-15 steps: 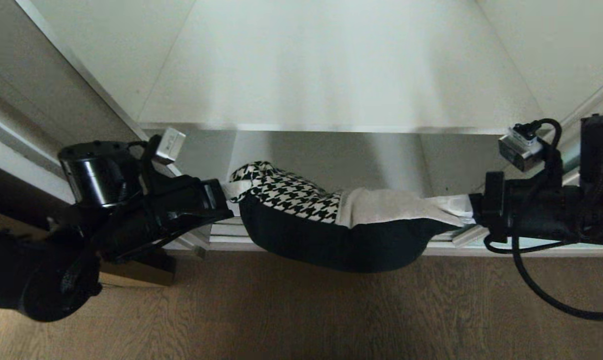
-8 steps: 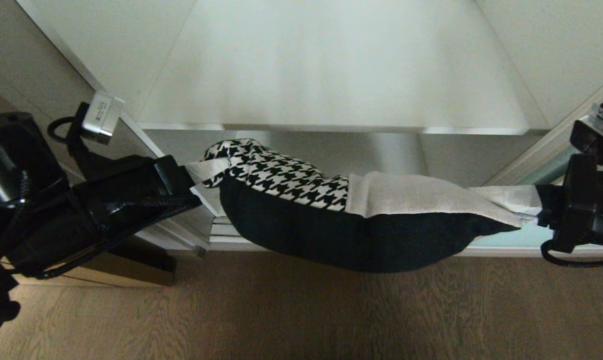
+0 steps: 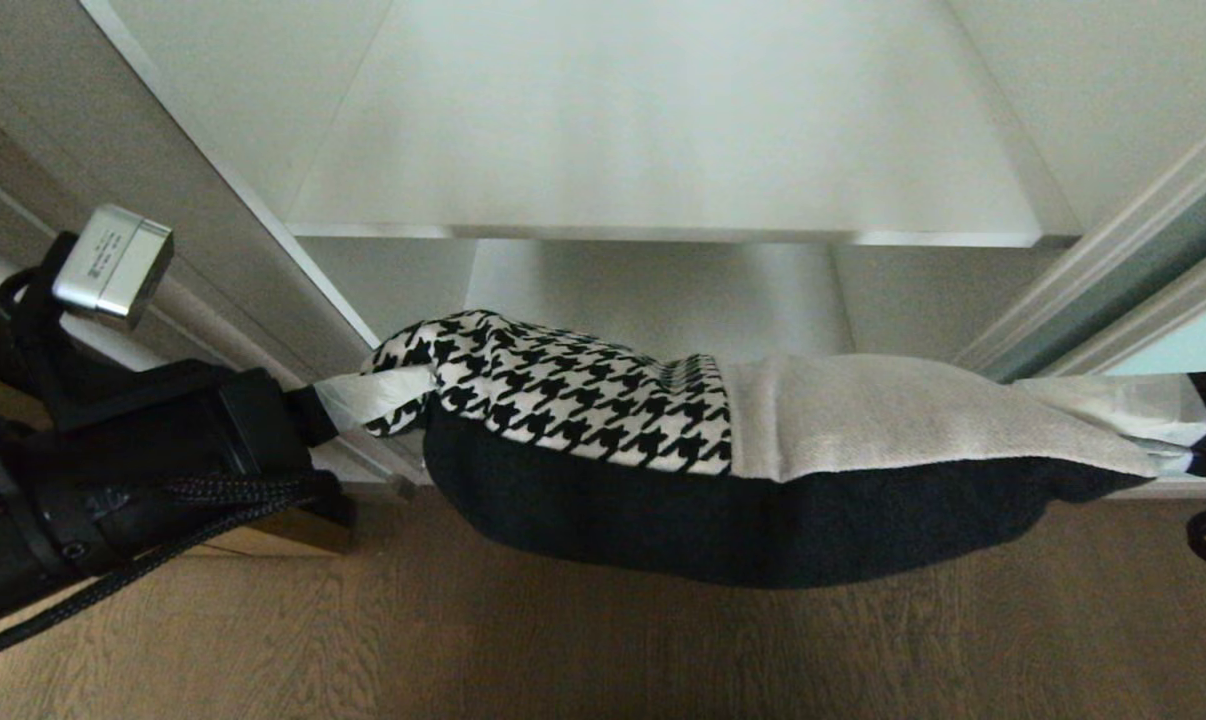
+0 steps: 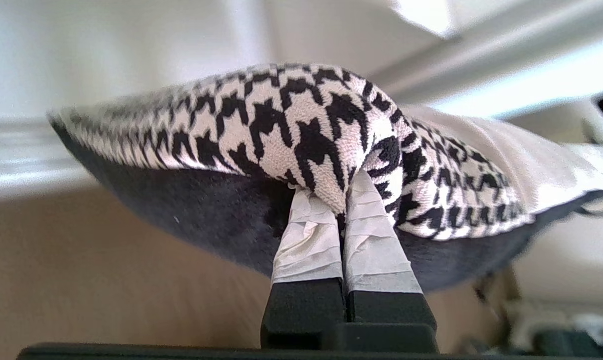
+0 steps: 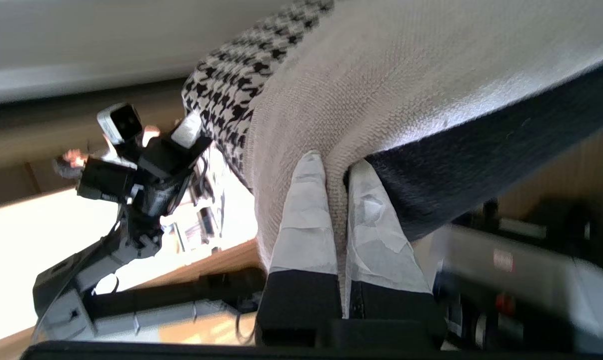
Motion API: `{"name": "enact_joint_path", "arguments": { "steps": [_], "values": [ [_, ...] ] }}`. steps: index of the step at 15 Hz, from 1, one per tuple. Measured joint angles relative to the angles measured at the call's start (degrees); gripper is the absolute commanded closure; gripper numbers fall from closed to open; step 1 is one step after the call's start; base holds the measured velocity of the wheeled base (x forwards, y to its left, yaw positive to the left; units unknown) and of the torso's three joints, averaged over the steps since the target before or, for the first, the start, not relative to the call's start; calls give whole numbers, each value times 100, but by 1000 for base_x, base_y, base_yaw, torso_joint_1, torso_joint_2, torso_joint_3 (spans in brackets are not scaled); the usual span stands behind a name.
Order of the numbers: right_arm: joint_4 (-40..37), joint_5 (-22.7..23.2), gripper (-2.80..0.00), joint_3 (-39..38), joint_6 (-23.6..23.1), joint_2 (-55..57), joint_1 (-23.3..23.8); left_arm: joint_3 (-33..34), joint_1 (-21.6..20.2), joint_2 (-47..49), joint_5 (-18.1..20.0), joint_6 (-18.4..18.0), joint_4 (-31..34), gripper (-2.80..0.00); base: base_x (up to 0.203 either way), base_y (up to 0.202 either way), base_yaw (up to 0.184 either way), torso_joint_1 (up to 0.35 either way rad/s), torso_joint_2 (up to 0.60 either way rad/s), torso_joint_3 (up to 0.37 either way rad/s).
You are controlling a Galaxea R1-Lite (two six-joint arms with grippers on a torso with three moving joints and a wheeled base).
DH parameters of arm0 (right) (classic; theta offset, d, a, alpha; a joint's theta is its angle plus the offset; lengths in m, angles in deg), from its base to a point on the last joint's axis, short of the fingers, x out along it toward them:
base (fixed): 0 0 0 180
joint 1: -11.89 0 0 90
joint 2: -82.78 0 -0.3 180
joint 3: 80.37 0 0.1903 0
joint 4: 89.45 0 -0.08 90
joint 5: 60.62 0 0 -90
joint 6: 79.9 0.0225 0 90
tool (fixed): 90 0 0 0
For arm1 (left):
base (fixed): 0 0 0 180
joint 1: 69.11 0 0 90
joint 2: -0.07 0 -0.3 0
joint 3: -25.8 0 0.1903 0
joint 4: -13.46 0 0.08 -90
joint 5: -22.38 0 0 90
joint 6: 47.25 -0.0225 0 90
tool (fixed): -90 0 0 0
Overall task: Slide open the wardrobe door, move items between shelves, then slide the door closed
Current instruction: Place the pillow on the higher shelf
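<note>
Now the left gripper (image 3: 363, 400) and right gripper (image 3: 1178, 440) each pinch an end of the cushion, slung before the wardrobe below the upper shelf (image 3: 663, 235); next, lift and slide in.

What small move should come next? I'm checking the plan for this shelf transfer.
Probably lift a bit more, then carry forward. The left gripper and right gripper are shut on opposite ends of the cushion, which sags below and in front of the upper shelf edge.
</note>
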Motion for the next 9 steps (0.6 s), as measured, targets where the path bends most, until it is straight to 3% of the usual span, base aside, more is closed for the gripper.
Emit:
{"name": "enact_joint_path", "arguments": {
  "steps": [9],
  "values": [
    [-159,-21,0,1,4,-329,-60,20,123,34,-9,9,-32,0,-196,0,-1,2,1,4]
  ]
}}
